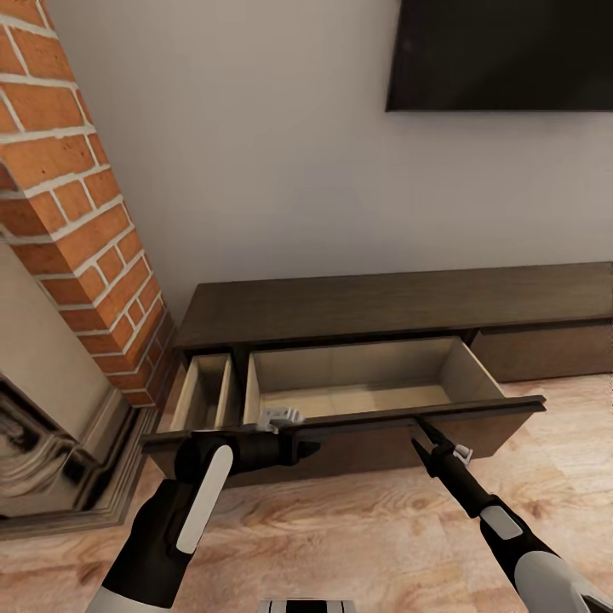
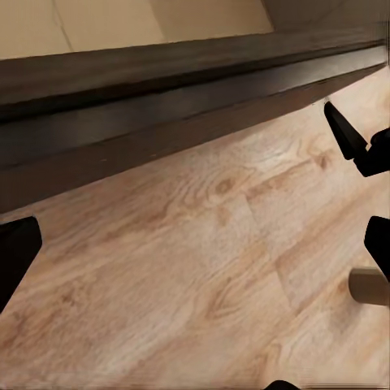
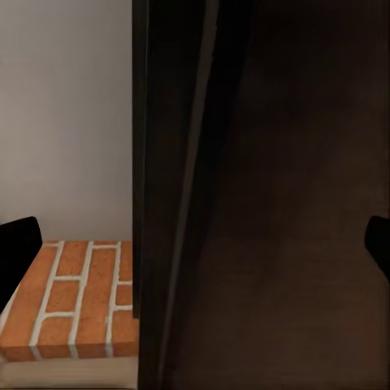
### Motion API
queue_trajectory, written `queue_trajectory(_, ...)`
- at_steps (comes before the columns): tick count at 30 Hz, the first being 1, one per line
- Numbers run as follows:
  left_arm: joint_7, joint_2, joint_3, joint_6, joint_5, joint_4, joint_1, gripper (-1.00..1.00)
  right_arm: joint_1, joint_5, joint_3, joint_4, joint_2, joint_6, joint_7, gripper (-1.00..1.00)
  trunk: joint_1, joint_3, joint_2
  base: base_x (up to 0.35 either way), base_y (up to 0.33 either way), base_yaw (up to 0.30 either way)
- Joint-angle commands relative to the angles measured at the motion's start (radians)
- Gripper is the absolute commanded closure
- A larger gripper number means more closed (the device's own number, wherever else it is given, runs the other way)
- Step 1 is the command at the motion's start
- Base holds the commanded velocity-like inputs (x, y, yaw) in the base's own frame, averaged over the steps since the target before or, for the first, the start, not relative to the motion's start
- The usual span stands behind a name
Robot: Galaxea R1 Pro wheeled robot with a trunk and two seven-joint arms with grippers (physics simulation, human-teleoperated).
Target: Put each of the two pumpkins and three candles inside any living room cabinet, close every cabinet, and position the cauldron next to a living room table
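I am holding both arms at the cabinet (image 1: 400, 306), its wide drawer (image 1: 358, 387) pulled out just ahead of the left pincer (image 1: 285, 419) and right pincer (image 1: 423, 430). Both pincers are standing open, gripping nothing; the right one is pressing at the drawer front's top edge, the left one hovering over the floor (image 2: 203, 268) just before that front. Risk, as I am judging it: a lopsided push could skew the drawer or slip a fingertip off the edge. The wide drawer is showing bare pale wood; the narrow drawer (image 1: 203, 392) beyond the left pincer likewise.
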Motion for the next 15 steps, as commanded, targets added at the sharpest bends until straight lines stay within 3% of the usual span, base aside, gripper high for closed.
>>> queue_trajectory(1, -0.01, 0.0, 0.001, 0.004, -0.01, -0.001, 0.0, -1.0, 0.0, -0.007, 0.0, 0.001, 0.0, 0.008, 0.001, -1.0, -0.001, -0.001, 0.0, -0.181, 0.0, 0.0)
queue_trajectory(8, -0.01, 0.0, 0.002, 0.004, -0.01, -0.001, 0.0, -1.0, 0.0, -0.007, 0.0, 0.001, 0.0, 0.008, 0.001, -1.0, -0.001, -0.001, 0.0, -0.155, 0.0, 0.0)
queue_trajectory(15, -0.01, 0.0, 0.001, 0.004, -0.01, -0.001, 0.0, -1.0, 0.0, -0.007, 0.001, 0.0, 0.0, 0.008, 0.001, -1.0, -0.001, 0.007, 0.0, -0.034, 0.0, 0.0)
